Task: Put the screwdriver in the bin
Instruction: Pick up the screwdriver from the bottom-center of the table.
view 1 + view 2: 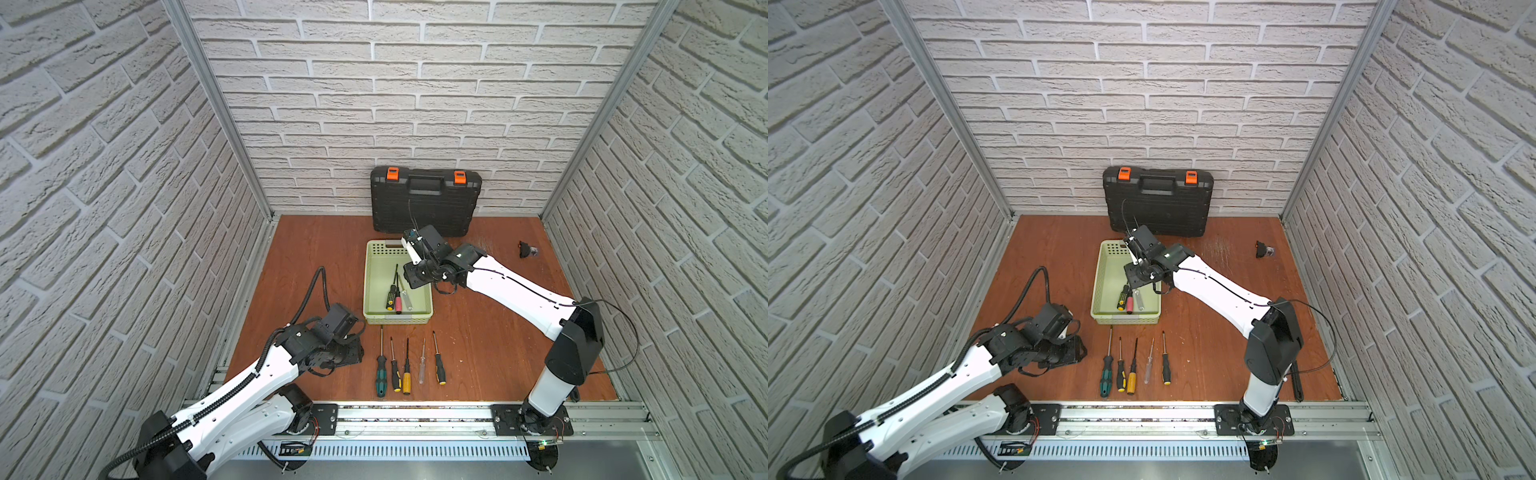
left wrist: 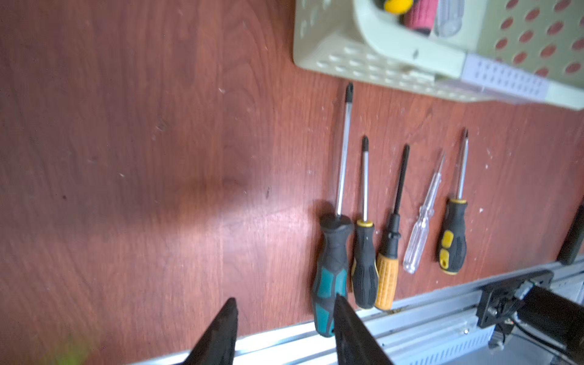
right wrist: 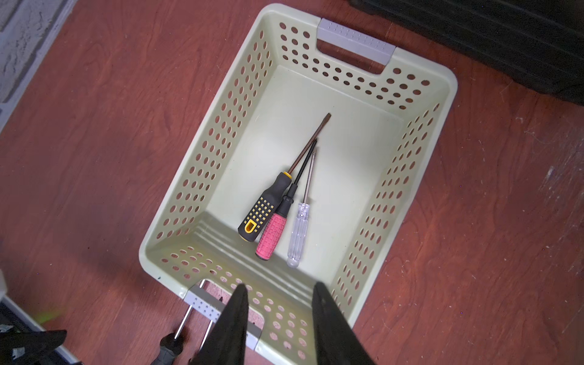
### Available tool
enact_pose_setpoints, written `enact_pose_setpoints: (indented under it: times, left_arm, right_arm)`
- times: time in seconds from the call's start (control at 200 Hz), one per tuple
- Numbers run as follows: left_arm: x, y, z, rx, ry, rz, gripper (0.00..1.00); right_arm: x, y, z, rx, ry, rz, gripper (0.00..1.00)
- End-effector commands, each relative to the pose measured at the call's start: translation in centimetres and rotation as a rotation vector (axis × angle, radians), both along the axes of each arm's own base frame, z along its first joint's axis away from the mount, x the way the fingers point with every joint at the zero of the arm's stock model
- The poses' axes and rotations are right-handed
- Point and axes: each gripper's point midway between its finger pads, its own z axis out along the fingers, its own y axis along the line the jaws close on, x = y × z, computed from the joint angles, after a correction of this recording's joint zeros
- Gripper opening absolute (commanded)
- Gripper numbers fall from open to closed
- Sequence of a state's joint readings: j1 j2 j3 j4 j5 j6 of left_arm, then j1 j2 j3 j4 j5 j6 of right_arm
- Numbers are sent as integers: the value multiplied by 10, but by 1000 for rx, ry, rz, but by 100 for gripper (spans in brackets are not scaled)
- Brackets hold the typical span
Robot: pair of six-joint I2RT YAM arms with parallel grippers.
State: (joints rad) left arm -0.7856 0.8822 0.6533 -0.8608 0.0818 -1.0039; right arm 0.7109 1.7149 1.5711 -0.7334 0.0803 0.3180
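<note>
- Your left gripper (image 2: 286, 303) hangs low over the near left of the table (image 1: 498, 353). Its fingers stand apart with nothing between them, just left of the teal screwdriver (image 2: 331, 268).
- Five screwdrivers lie in a row by the front rail, tips pointing far. From left you have the teal one, a black screwdriver (image 2: 365, 268), an orange screwdriver (image 2: 387, 278), a clear screwdriver (image 2: 418, 240) and a yellow-patched screwdriver (image 2: 453, 240).
- Just beyond their tips sits the bin (image 1: 386, 319), mid-table, with a handle slot at its near and far ends.
- Inside it, at the near end, three more lie side by side with shafts converging toward the far end: a dotted screwdriver (image 3: 262, 211), a pink screwdriver (image 3: 273, 234) and a second clear screwdriver (image 3: 298, 234).
- Your right gripper (image 3: 280, 287) hovers above the bin's right side, fingers parted and empty.
- The toolcase (image 1: 424, 208) stands against the far wall behind the bin.
- A small black object (image 1: 525, 249) lies far right.
</note>
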Motion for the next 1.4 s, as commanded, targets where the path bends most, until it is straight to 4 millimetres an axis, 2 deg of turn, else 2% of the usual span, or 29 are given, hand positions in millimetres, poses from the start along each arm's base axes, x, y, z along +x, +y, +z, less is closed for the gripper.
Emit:
enact_pose_setpoints:
  times: [0.0,0.27,0.475,0.7,1.155,1.24,1.295,1.4]
  left_arm:
    - [-8,-2,0,54,12,-2,50]
    - [-12,-56,-13,104,15,-138,50]
    - [-15,-75,-28,138,36,-155,49]
    - [-17,-79,-48,189,82,-162,45]
    - [-25,-66,-81,244,133,-134,43]
    - [-27,-65,-88,255,141,-140,36]
    - [-27,-63,-91,265,147,-139,36]
    - [-30,-60,-95,274,162,-144,24]
  right_arm:
    - [-3,9,16,73,-52,27,37]
    - [-21,-3,24,129,-74,18,39]
    - [-30,-15,12,127,-76,-8,40]
    - [-34,-14,4,141,-55,-11,40]
    - [-41,-18,-2,167,-43,-28,39]
    - [-41,-17,-1,169,-40,-25,39]
    - [-41,-17,1,167,-39,-23,39]
    - [-40,-18,2,160,-43,-23,39]
